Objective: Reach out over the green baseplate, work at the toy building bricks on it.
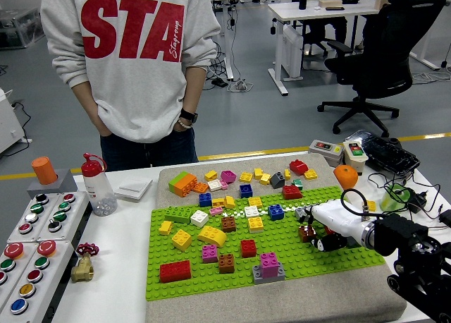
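Observation:
The green baseplate [211, 277] lies on a beige mat in the middle of the table, with several bricks stuck on it. My right hand [314, 230], white with black fingertips, reaches in from the right over the plate's right part. Its fingers are curled around a small brown brick [305, 233] that sits at plate level. Nearby on the plate are a blue brick [275, 211], a red brick [292, 192] and a purple brick on a grey one [268, 265]. My left hand does not show.
Loose bricks [232, 176] lie on the mat behind the plate. A button panel [35, 238], a red-capped bottle [97, 185] and a brass valve [83, 263] stand at the left. An orange [345, 175] and cables [402, 196] are at the right. A person [134, 62] stands across the table, hands in pockets.

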